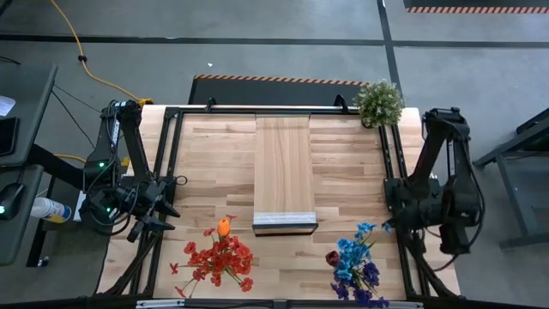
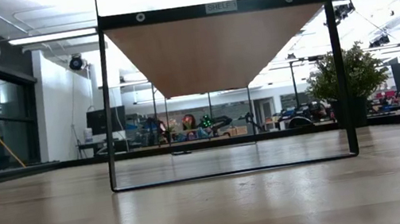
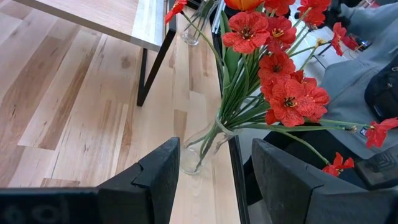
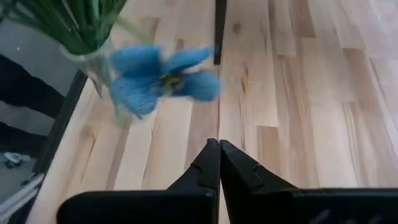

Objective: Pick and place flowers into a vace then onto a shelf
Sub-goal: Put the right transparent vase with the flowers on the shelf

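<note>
Red flowers stand bunched in a clear glass vase at the table's near edge, directly ahead of my left gripper, fingers wide, I judge for a grasp. Light-wood shelf sits mid-table, bare. Right gripper is pinched closed on nothing, beside the blue flowers.

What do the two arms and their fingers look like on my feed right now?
Both arms are dark, jointed, with black cables looped along them. The left arm shows small green lights near its base. The left gripper has broad, matte black, angular fingers; the right gripper has matching black fingers tapering to points.
</note>
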